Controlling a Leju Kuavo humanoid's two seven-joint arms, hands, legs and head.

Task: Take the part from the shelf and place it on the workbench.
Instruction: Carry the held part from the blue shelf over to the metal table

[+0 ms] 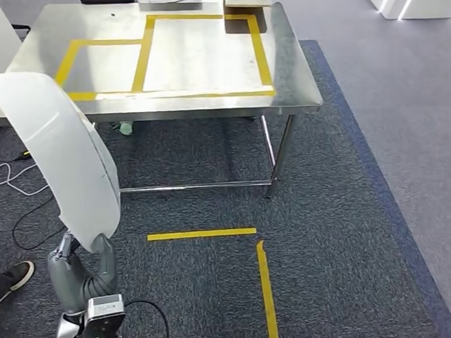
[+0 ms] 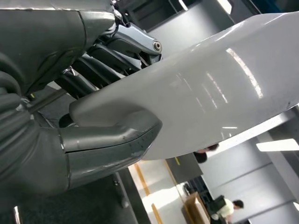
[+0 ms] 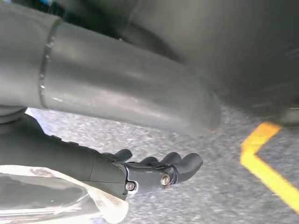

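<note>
My left robot hand (image 1: 82, 271) grips the white part (image 1: 61, 156) by its near end, near-left of the steel counter (image 1: 293, 82); my right robot hand (image 3: 155, 170) hangs empty, fingers loosely curled. Held so low, the long part could lever loose or clip the counter's edge on approach.

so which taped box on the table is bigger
The right-hand taped box: it's wider and reaches further back on the table than the small left one.
</note>
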